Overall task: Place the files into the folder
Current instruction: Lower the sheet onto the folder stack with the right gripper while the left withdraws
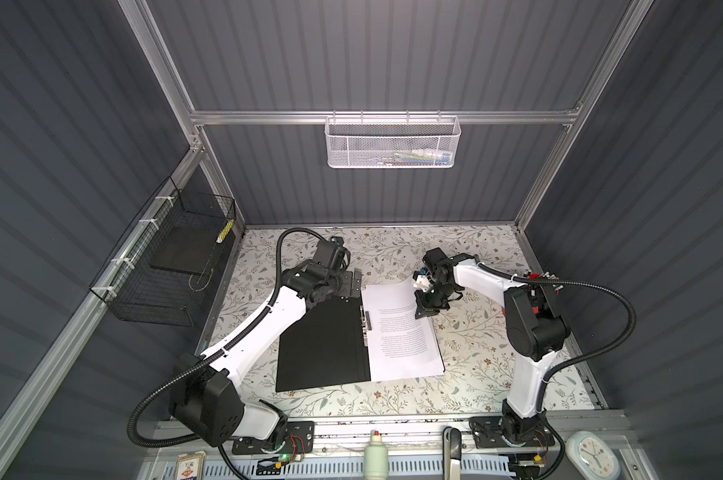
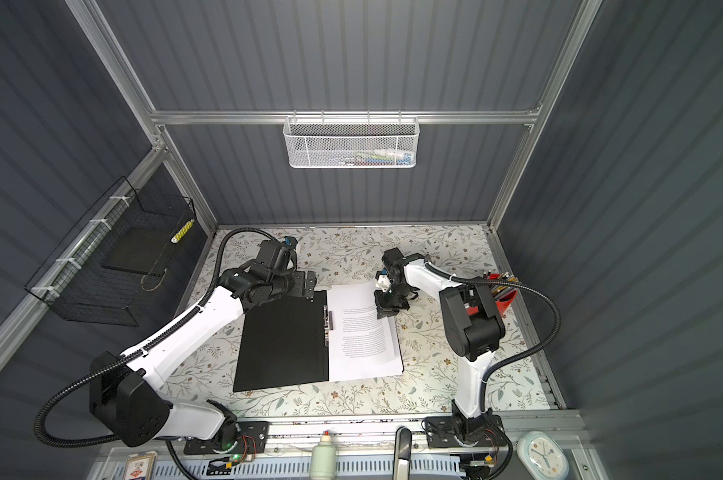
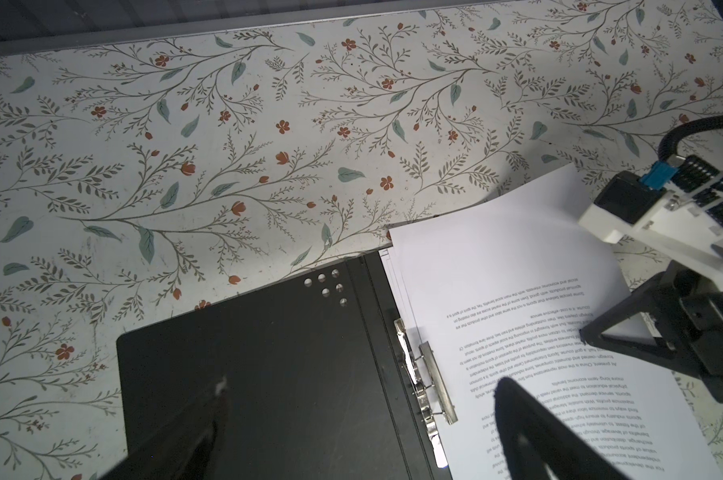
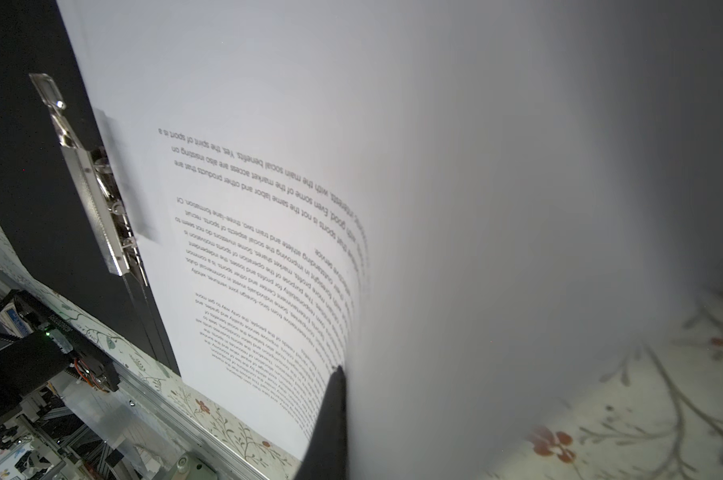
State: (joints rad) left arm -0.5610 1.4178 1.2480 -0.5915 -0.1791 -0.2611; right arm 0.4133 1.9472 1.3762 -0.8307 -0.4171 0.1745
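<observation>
Right wrist view: our right fingers [image 4: 330,415] are clenched on the curled edge of the top sheet of the files [image 4: 268,104]. Beside them, the rest lie in the open black folder [image 1: 322,345]. Our left fingers [image 3: 530,424] hover spread wide over its metal clip [image 3: 430,374].

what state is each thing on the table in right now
folder, open, lying flat, black inside up
papers, stacked flat just right of the spine
top sheet, far corner lifted and curled
clip, on the spine; cannot tell if it presses the sheets
left pincer, open, above the folder's far edge
right pincer, shut on the top sheet's edge
</observation>
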